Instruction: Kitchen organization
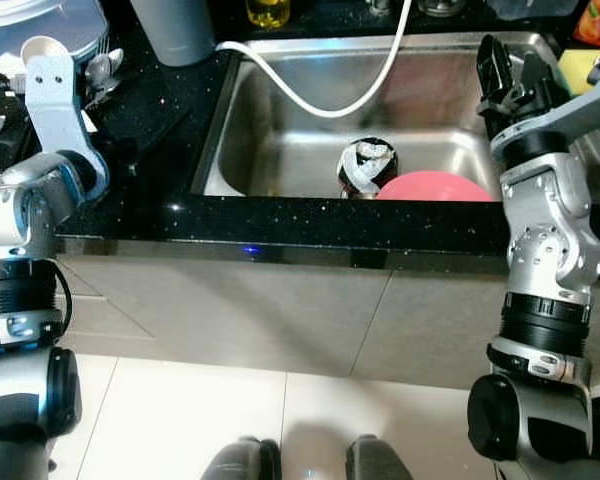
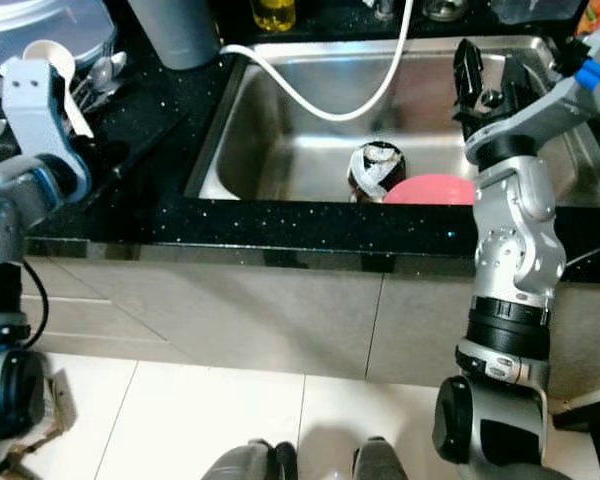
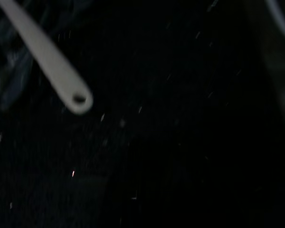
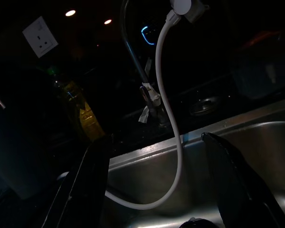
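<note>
Sink [image 1: 280,150] with pink plate [image 1: 435,186], dark bowl [image 1: 367,166]

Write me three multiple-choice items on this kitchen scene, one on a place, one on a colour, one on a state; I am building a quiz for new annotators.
1. Where does the round pink plastic bowl lie?
A. on the black countertop
B. in the stainless steel sink
C. on the tiled floor

2. What colour is the long curved hose that runs over the sink?
A. white
B. red
C. green

3. How stand the fingers of the right gripper?
A. clamped on the hose
B. shut on the bowl
C. open, holding nothing

Key:
1 B, the bowl sits on the bottom of the stainless steel sink, beside a dark round object with white patches.
2 A, the hose shows white against the steel.
3 C, the right wrist view shows the two black fingers spread wide with the hose and the sink showing between them.
</note>
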Robot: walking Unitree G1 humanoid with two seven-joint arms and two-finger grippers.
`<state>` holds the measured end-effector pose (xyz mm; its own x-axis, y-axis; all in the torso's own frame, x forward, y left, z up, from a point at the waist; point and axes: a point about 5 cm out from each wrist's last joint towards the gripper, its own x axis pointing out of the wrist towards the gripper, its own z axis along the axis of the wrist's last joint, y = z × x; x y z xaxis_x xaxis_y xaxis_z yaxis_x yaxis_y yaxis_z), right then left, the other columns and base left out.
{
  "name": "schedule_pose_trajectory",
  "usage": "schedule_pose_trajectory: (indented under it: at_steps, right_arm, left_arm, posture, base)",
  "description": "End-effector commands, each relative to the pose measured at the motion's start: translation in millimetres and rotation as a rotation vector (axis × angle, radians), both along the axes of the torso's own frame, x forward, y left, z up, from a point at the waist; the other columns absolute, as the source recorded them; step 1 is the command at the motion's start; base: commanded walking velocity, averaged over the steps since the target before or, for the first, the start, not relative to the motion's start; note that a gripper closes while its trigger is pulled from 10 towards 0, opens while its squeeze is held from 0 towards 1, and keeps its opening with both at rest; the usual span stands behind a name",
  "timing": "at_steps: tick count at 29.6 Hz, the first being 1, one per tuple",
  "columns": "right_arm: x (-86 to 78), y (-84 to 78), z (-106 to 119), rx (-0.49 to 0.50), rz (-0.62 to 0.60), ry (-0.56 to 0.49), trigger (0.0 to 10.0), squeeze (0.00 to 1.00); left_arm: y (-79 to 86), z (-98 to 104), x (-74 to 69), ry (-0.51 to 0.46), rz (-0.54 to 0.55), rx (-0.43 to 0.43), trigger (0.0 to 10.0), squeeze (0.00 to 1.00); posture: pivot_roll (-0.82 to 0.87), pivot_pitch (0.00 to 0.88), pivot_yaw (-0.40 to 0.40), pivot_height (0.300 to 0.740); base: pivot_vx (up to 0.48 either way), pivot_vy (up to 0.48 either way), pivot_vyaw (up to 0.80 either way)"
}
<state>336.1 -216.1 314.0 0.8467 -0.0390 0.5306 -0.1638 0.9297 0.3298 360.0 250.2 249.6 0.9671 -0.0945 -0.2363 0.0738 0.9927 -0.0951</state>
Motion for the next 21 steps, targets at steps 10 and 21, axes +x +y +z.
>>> schedule_pose_trajectory:
  at_steps: [10,21]
  right_arm:
    - [-5.2,25.7,8,0.024,0.100,-0.040,10.0,0.00]
    - [-26.2,102.6,13,0.006,0.403,-0.084,10.0,0.00]
  left_arm:
    - [12.2,-45,-6.2,0.167,0.009,-0.031,2.2,0.00]
    - [6.1,-49,-5.1,0.168,-0.010,-0.035,0.0,0.00]
  posture:
    - [-0.07,0.159,0.124,0.740]
    - [-0.07,0.156,0.122,0.740]
  base:
    - [0.000,0.000,0.00]
    - [0.000,0.000,0.00]
